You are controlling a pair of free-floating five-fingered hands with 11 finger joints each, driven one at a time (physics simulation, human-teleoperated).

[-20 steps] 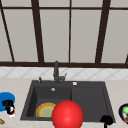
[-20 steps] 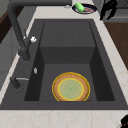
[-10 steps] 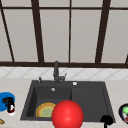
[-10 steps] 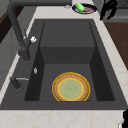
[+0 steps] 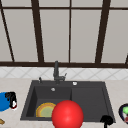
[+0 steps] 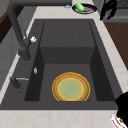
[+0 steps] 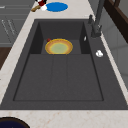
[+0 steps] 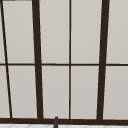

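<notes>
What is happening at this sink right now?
A black left hand sits at the blue plate on the counter left of the dark sink. The right hand hangs at the sink's front right corner, near a dark bowl with a green item in it. Inside the basin lies a yellow and orange plate, untouched. A red ball shows in front of the sink. The faucet stands behind the basin.

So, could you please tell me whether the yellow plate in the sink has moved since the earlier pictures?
No. The yellow plate lies in the same spot on the sink basin floor, near the front wall, to the left of the faucet base as before.
</notes>
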